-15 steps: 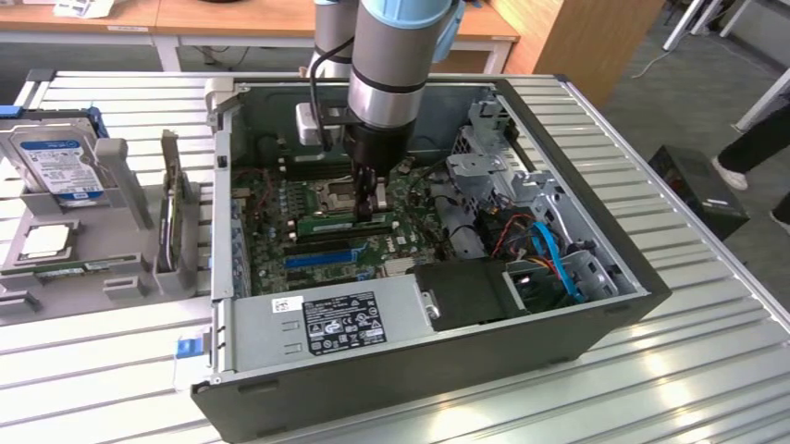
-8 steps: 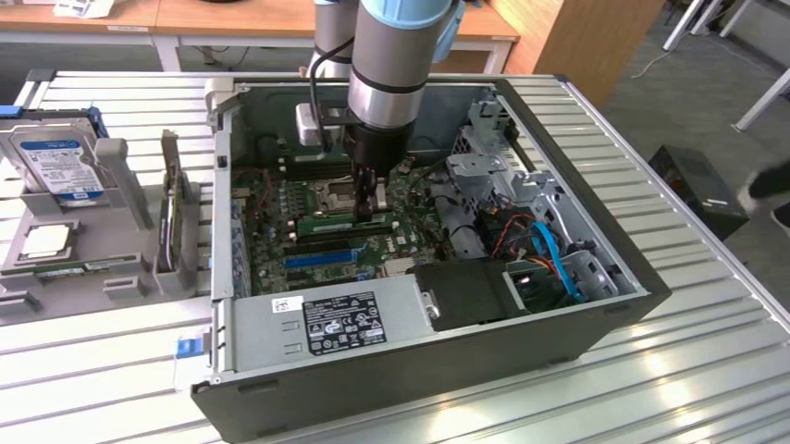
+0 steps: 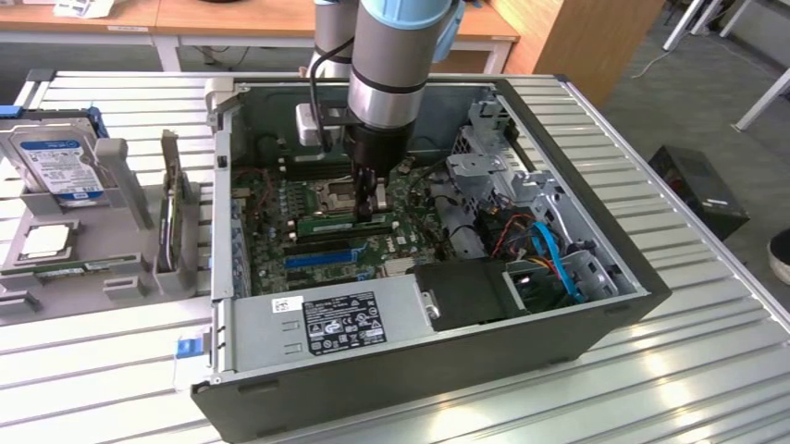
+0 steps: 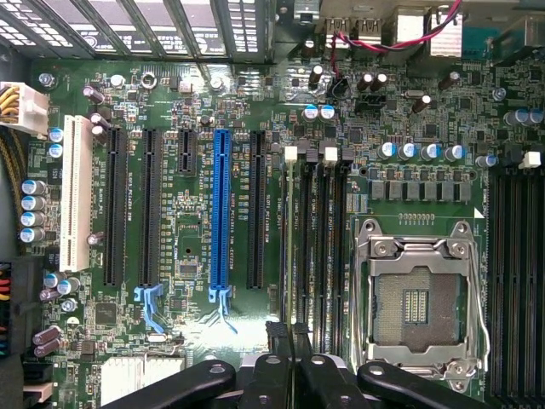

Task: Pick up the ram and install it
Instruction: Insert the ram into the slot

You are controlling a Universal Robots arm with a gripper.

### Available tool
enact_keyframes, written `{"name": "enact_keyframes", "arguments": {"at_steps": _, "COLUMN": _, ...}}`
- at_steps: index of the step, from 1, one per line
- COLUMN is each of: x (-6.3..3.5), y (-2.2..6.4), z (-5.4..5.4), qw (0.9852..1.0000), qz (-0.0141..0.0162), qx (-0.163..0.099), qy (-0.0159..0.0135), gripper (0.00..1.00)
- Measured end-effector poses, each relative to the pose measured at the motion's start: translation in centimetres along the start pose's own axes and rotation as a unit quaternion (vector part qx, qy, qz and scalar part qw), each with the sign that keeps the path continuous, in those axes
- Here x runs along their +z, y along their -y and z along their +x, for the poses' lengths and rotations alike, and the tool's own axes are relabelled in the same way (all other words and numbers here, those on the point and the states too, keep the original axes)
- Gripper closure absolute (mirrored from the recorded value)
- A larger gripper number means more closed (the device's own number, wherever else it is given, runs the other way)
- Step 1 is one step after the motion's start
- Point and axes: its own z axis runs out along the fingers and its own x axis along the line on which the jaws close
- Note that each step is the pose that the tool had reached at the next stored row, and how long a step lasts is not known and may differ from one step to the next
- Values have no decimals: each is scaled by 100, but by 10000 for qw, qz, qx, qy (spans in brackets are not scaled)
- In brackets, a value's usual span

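The open computer case (image 3: 593, 305) holds one motherboard (image 3: 274, 254) with one empty CPU socket (image 4: 417, 298), one blue expansion slot (image 4: 220, 213) and one white slot (image 4: 78, 196). The arm (image 3: 385, 83) reaches straight down into it. The gripper (image 3: 368, 207), its jaws almost closed, pinches the ram (image 3: 324, 223), which stands on edge just beside the socket.

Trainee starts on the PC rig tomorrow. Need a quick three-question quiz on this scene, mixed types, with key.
1. True or false: the claw is shut on the green memory stick, down at the black memory slots.
2. Which sits outside the computer case, at the exterior view's left? A) hard drive B) keyboard C) screwdriver
3. Short answer: is there a chip in the processor socket?
Key: 1 true; 2 A; 3 no, it is empty.
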Motion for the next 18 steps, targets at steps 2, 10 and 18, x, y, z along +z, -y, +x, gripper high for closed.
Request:
{"name": "enact_keyframes", "arguments": {"at_steps": 2, "x": 2, "y": 0, "z": 0, "qw": 10000, "qz": 0, "qx": 0, "qy": 0, "gripper": 88}}
{"name": "enact_keyframes", "arguments": {"at_steps": 10, "x": 9, "y": 0, "z": 0, "qw": 10000, "qz": 0, "qx": 0, "qy": 0, "gripper": 88}}
{"name": "enact_keyframes", "arguments": {"at_steps": 18, "x": 1, "y": 0, "z": -1, "qw": 10000, "qz": -1, "qx": 0, "qy": 3, "gripper": 88}}
